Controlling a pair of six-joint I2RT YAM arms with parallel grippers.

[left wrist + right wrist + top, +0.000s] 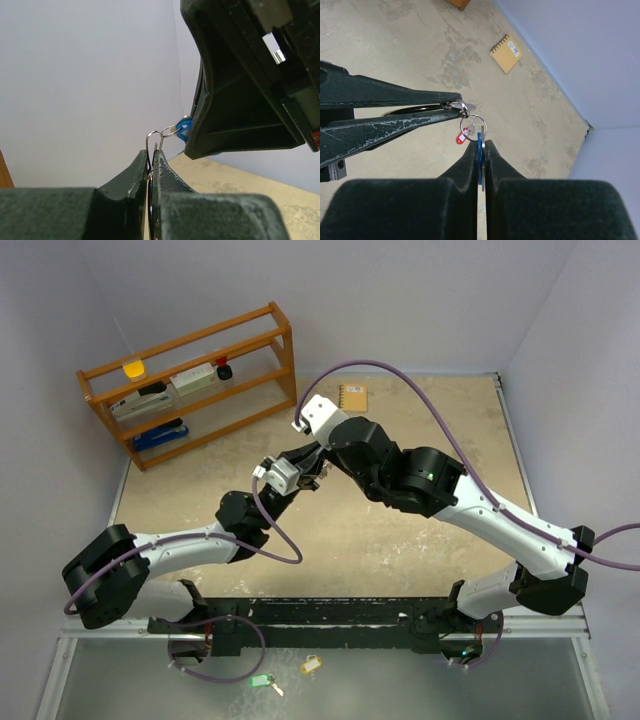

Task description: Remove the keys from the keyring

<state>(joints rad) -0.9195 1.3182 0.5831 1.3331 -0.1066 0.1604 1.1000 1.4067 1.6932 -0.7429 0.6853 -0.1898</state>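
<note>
My left gripper [151, 152] is shut on the silver wire keyring [153, 141]; a loop of it sticks out above the fingertips. A small silver ring [472, 122] links it to the blue-tagged key [480, 149], which my right gripper [481, 144] is shut on, edge-on between the pads. The blue tag also shows in the left wrist view [184, 127], beside the right gripper's black body. The red tag [462, 137] shows just under the small ring; I cannot tell whether it hangs or lies on the table. Both grippers meet above mid-table [308, 476].
A wooden shelf [190, 380] with small items stands at the back left. A brown spiral notebook [352, 397] lies at the back of the table. A green tag [260, 680] and a yellow tag [311, 665] lie on the near ledge by the arm bases.
</note>
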